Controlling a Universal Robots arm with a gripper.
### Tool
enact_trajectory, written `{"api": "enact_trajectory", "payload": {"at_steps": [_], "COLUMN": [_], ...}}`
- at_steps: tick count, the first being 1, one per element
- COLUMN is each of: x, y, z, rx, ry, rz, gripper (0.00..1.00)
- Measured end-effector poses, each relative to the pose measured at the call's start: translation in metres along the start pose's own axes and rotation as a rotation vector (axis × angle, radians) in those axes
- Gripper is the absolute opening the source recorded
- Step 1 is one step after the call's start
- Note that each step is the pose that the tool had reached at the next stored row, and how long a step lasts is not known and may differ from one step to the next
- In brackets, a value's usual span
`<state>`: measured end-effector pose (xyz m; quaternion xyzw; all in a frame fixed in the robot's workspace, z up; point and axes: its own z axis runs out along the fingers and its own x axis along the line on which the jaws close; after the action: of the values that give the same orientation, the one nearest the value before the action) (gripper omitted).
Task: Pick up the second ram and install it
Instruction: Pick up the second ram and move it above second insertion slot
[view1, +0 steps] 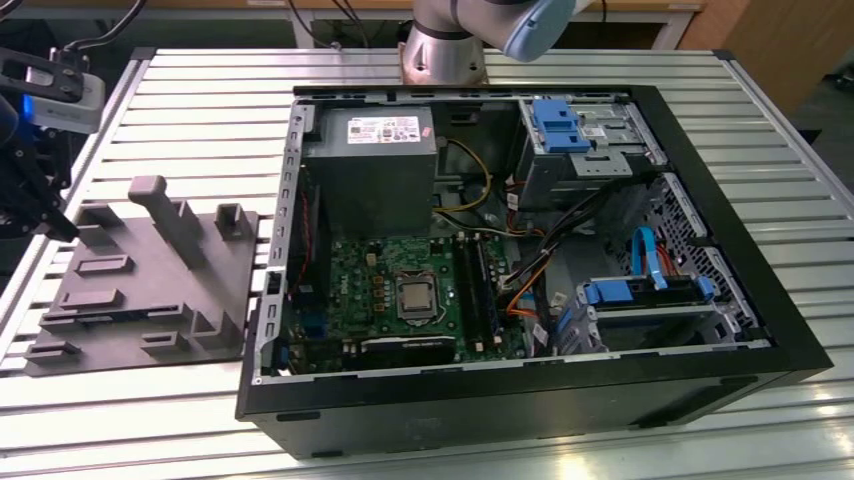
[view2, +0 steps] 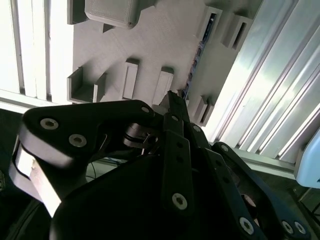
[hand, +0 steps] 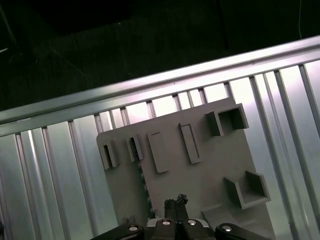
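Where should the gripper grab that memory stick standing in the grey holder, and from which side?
Grip the second ram at the middle of its exposed long top edge, pinching across its two flat faces and coming straight down from above. In the second wrist view it stands on edge in the grey holder with raised blocks at its ends, so probably only that top edge is free.
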<state>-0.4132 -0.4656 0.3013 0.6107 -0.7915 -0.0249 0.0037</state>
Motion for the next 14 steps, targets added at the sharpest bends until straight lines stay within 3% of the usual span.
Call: {"api": "enact_trajectory", "payload": {"at_steps": [14], "x": [0.0016], "y": [0.0015], "z": [0.0054], "rx": [-0.0011], "ry": [0.0020], "rz": [-0.043], "gripper": [0.11]}}
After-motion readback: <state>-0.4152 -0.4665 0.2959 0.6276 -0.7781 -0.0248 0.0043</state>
